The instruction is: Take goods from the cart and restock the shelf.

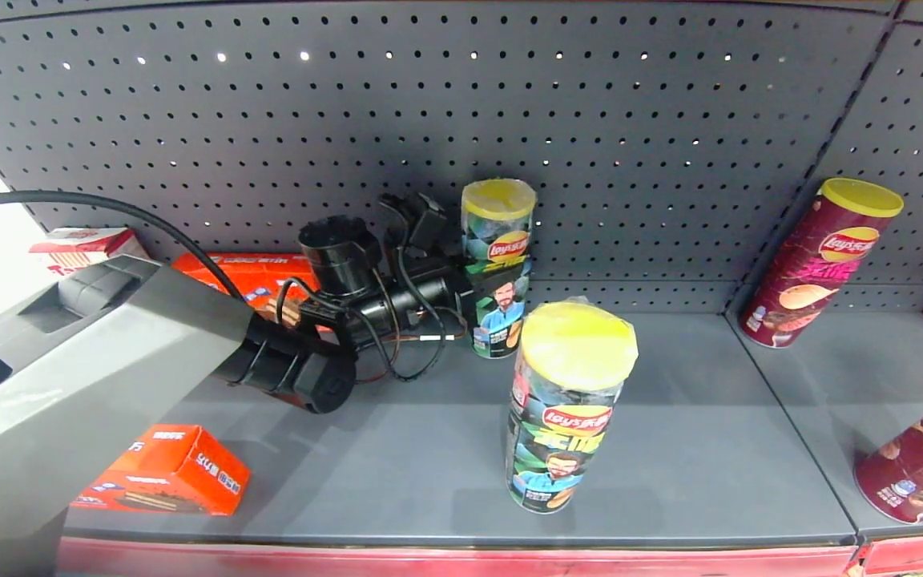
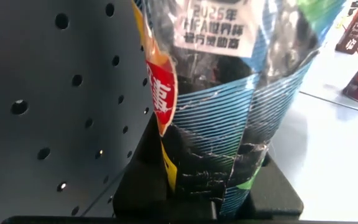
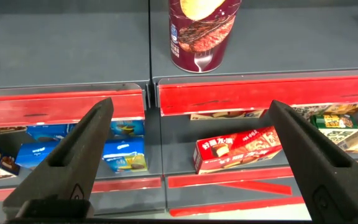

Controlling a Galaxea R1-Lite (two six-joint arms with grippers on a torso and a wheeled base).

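Blue-and-green cardboard chip canister with a yellow plastic lid [image 1: 497, 268], upright just right of centre in the head view, at the back of the grey metal shelf [image 1: 397, 481], close to the dark perforated back panel [image 1: 429, 104]. Clamped low on its body by the left gripper [image 1: 460, 268], black fingers closed on either side. In the left wrist view, takes up the middle of the frame [image 2: 229, 124], with the panel's holes at left. Cannot tell whether its base rests on the shelf.

From the left edge of the head view: white-and-red cardboard box [image 1: 81, 244] at far upper left on the shelf; flat orange cardboard box [image 1: 245, 272] just behind the left arm; smaller orange cardboard box [image 1: 169, 473] at lower left, near the shelf's front lip. Right of the held canister and nearer the front, second blue-and-green canister with a yellow lid [image 1: 566, 409], upright, apart from the first. Farther right, on the next shelf bay, maroon chip canister with a yellow lid [image 1: 818, 264] at the back, and another maroon canister [image 1: 918, 465] at the lower right edge.

Right gripper [image 3: 191, 162] wide open, holding nothing, black fingers [image 3: 73, 168] spread to either side of the right wrist view, facing red-edged shelves: maroon tube [image 3: 201, 34] at top centre, blue packets [image 3: 123, 155] lower left, red box [image 3: 238, 149] right of centre.
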